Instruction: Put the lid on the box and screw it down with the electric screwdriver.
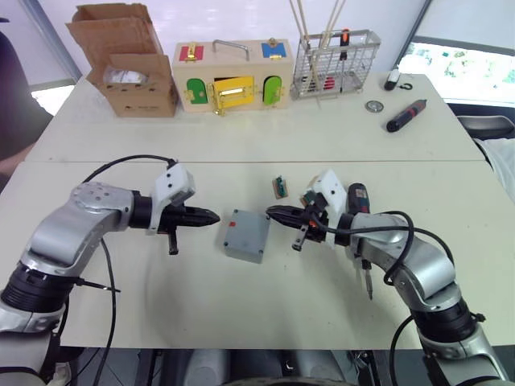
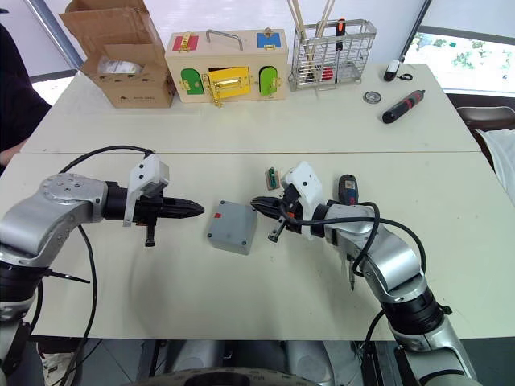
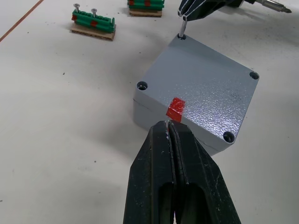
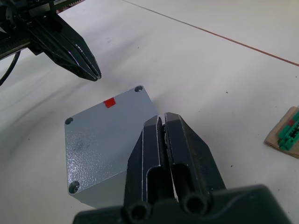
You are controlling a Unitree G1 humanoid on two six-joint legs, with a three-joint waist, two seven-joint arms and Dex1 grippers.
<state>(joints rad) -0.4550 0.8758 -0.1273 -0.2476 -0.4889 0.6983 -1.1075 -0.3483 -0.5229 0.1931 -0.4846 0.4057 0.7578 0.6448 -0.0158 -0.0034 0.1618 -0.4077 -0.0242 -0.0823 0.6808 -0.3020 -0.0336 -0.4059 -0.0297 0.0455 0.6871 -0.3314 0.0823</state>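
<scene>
Pinched shut with nothing between its fingers, my left gripper [image 1: 213, 216] is pointing its tips at the left edge of the lid [image 3: 205, 88], right by the small red mark [image 3: 176, 108]. I cannot tell whether the tips are touching it. Far behind that arm, a brown cardboard carton [image 1: 129, 64] is standing open at the back of the table [image 1: 201, 297], and a person's dark sleeve [image 1: 12, 104] is showing at the left edge.

Between my two grippers, the lid is already lying flush on the grey box [image 3: 149, 114], its corners lining up with the box's, near the middle of the table's front half. Three corner holes are showing empty. Behind it, the wooden latch box [image 1: 233, 76] is sitting at the back, and a green terminal block [image 1: 279, 186] on a cardboard scrap is lying just beyond the box.

Coming in from the right, my right gripper [image 1: 272, 212] is pinching a small metal screw [image 3: 181, 30] in its closed tips and holding it upright over the lid's far corner hole, with the screw's point at the hole. The electric screwdriver [image 1: 358, 197] is lying on the table under my right forearm, partly hidden, with its bit [image 1: 368, 285] pointing toward the front edge. A wire basket [image 1: 334, 64] is standing at the back right, and a black-and-red pen-like screwdriver [image 1: 406, 115] is lying well apart near the right edge.
</scene>
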